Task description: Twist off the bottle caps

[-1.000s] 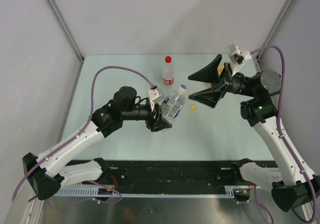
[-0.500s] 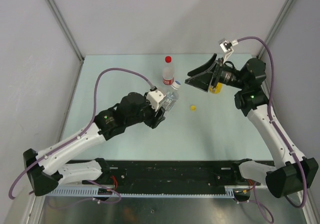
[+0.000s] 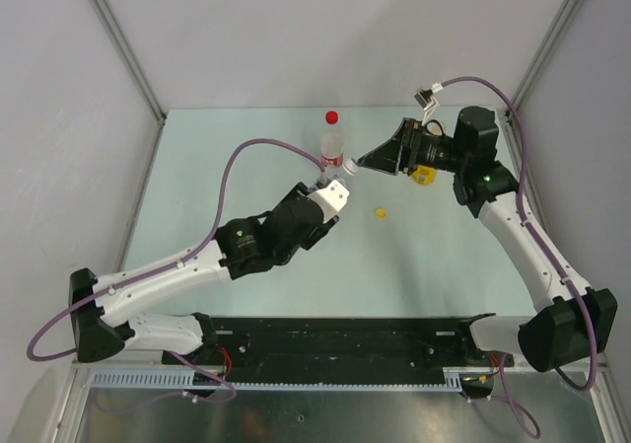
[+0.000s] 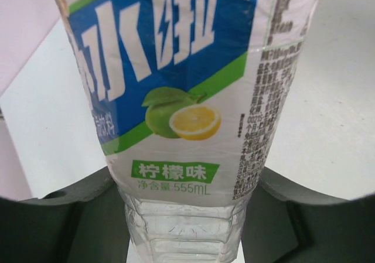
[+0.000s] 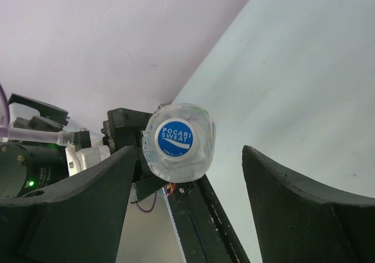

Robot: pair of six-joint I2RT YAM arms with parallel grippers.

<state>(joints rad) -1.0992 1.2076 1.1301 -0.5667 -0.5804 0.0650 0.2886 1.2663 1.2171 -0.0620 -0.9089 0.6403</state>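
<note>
Three bottles are in view, and one is being worked on now. The left gripper (image 4: pixel 187 181) is clamped on the lower part of the blue-label bottle (image 4: pixel 187 99) and holds it up off the table (image 3: pixel 197 167), over the middle and toward the far edge, with its top tipped at the other arm. The right gripper (image 5: pixel 188 149) has its two fingers apart, one on each side of the white cap (image 5: pixel 176 139), with a gap on both sides, so it is not touching the cap yet. The cap looks small, hard and smooth, so I think it could slip; the fingers should close on its round side, square on, then turn. The bottle looks thin and squashy and seems light, so squeezing too hard may crush it, and holding it down low looks right. A red-capped bottle (image 3: pixel 332 147) stands near the far edge, just beside the held one, with its red cap (image 3: pixel 332 117) on. A yellow cap (image 3: pixel 381 212) lies loose near the middle of the table. An orange drink bottle (image 3: pixel 424 175) is partly hidden behind the right arm, toward the far right corner.
</note>
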